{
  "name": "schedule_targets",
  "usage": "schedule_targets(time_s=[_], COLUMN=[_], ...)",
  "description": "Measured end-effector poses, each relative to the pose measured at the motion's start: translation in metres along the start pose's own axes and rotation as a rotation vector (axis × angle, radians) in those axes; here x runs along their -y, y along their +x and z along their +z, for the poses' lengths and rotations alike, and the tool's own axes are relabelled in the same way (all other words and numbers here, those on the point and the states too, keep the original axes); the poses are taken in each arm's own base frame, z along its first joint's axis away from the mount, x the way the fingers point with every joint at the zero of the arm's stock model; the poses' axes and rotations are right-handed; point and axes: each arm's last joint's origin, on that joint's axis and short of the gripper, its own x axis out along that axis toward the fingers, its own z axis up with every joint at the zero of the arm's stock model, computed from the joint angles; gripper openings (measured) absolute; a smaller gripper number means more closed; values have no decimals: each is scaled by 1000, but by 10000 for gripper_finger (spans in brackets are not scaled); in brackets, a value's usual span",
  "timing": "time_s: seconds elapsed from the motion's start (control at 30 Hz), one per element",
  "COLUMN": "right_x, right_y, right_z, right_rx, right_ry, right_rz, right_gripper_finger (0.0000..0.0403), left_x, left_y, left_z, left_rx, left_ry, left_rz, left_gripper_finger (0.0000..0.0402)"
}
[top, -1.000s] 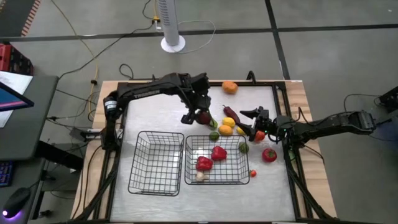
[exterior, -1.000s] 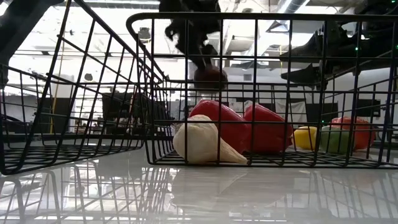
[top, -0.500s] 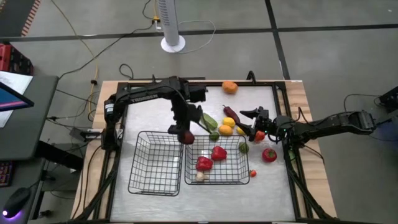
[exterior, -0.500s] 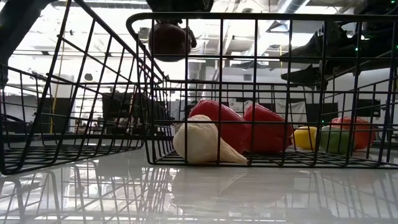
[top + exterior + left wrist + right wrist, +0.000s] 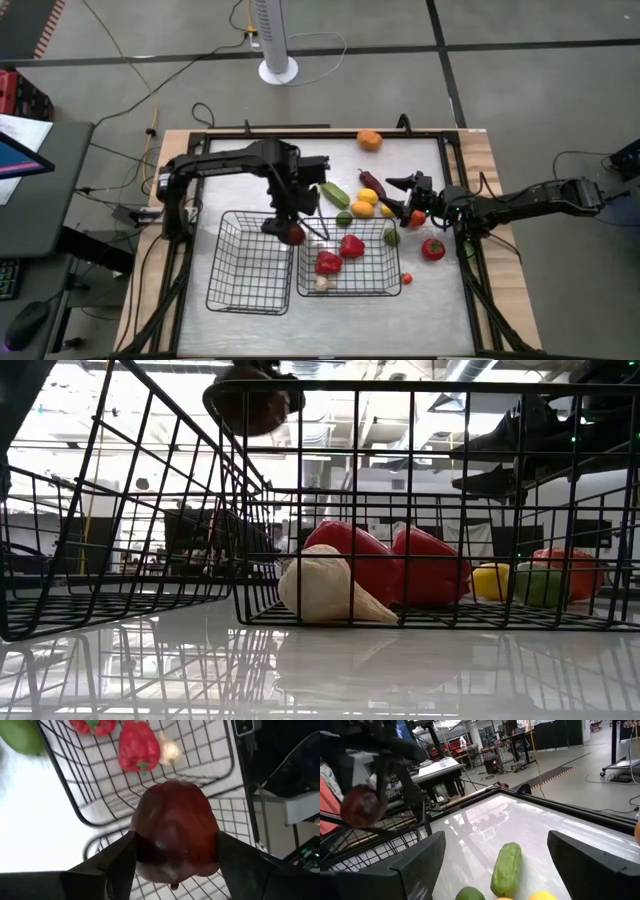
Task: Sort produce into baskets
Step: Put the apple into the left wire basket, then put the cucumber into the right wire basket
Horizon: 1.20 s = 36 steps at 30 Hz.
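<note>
My left gripper [image 5: 290, 228] is shut on a dark red round fruit [image 5: 175, 830], held in the air over the adjoining walls of the two black wire baskets. The left basket [image 5: 250, 262] holds nothing that I can see. The right basket [image 5: 372, 285] holds two red peppers [image 5: 351, 245] and a pale garlic bulb [image 5: 321, 283]. In the low view the fruit [image 5: 252, 400] hangs above the basket rims. My right gripper [image 5: 392, 195] stands open and level at the table's right, among loose produce, holding nothing. My left gripper pinches the dark red fruit between its two fingers, one on each opposite side [image 5: 137, 845]. The fingers [image 5: 235, 860] come from above, slanting steeply down. The fruit is lifted clear, well above both baskets.
Loose produce lies beyond the right basket: a green cucumber [image 5: 334, 194], a lime [image 5: 344, 217], yellow and orange fruits [image 5: 365, 203], a dark purple one [image 5: 372, 181], a tomato [image 5: 432, 249] and an orange [image 5: 370, 140] at the far edge. Bare table lies at far left.
My left gripper has carried the dark red fruit from the far middle of the table toward the near edge and the left, rising a little and turning as it went. It now hangs over the baskets' shared walls. The right arm has kept still.
</note>
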Motion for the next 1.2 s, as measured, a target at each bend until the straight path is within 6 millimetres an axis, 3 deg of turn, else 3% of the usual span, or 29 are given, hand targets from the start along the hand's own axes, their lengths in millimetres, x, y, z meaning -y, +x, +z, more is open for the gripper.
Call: schedule_targets(time_s=[0.23,0.47,0.67,1.0,1.2], right_x=[0,0,0,0,0], right_y=[0,0,0,0,0], right_z=[0,0,0,-1,-1], right_rx=[-3,-3,-3,-5,-5], right_ry=[-1,-1,6,18,22], right_rz=[-1,-1,-1,-1,-1], right_gripper_finger=[379,379,379,379,379], left_x=[12,16,16,21,27], left_y=[5,32,52,56,33], left_z=[-23,-51,-67,-67,-55], left_rx=[-56,-198,-256,-262,-184], left_ry=[-130,-349,-484,-463,-392], left_rz=[6,106,148,150,245], left_gripper_finger=[233,236,267,317,317])
